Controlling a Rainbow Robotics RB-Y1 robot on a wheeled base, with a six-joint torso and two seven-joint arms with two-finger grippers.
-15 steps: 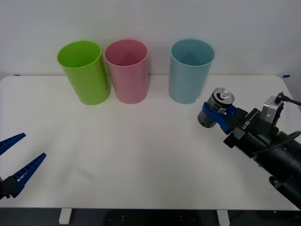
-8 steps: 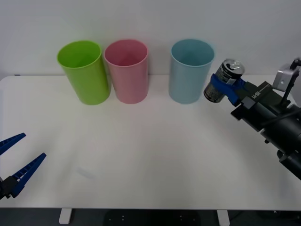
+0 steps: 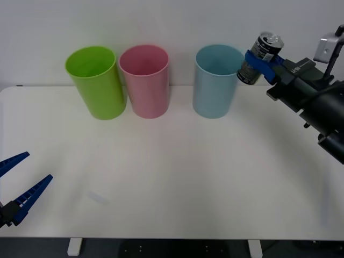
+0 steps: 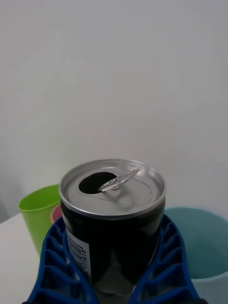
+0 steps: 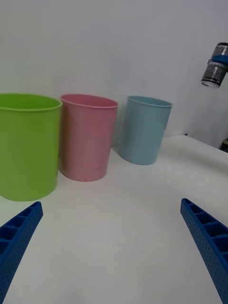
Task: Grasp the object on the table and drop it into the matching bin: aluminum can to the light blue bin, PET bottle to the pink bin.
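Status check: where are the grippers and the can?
Right gripper shut on aluminum can, raised beside light blue bin rim. Left gripper open, parked low. Nothing in the way.

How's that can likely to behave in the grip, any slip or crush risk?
The aluminum can is open at the top, so it is probably empty, light and easily dented. The right gripper clamps its smooth side, tilted, beside the light blue bin; slipping seems possible. Laid on its side it would likely roll.
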